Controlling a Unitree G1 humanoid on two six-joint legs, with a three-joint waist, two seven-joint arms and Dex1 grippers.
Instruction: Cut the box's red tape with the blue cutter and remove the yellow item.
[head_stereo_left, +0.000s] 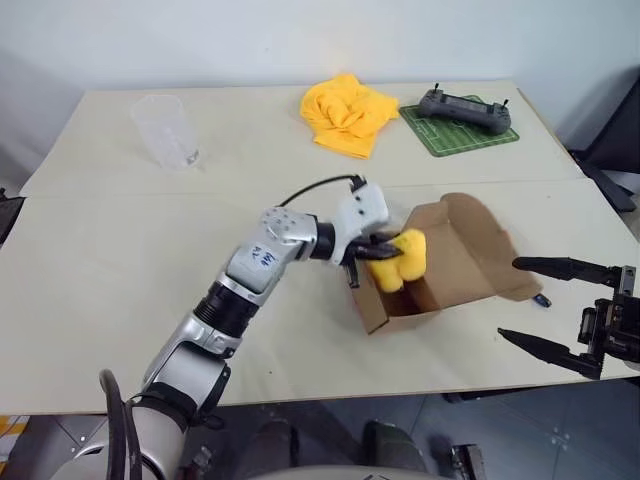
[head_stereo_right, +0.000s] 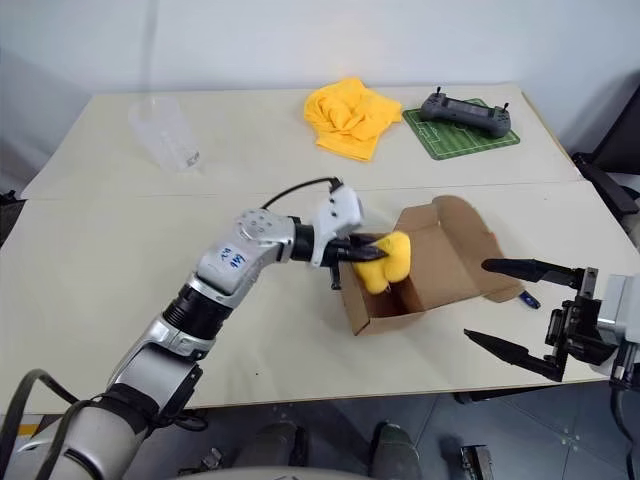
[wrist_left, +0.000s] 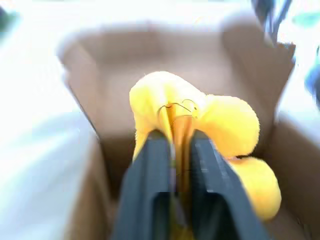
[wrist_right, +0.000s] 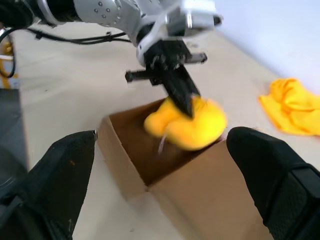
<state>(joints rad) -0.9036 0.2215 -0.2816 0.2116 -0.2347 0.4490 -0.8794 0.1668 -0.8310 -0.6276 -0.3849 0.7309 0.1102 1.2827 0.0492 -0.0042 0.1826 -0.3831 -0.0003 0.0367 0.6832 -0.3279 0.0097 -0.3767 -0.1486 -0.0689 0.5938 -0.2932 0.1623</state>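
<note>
The brown box lies open on the table right of centre, flap folded back. My left gripper reaches in from the left and is shut on the yellow item, a soft lump held above the box's opening, towards the back. In the left wrist view both black fingers pinch the yellow item. My right gripper hovers open just right of the box, nothing between its fingers. A bit of the blue cutter lies on the table by the flap. The red tape is hidden.
A crumpled yellow cloth lies at the back centre. A black controller rests on a green mat at the back right. A clear plastic cup stands at the back left. The table's front edge runs close below the box.
</note>
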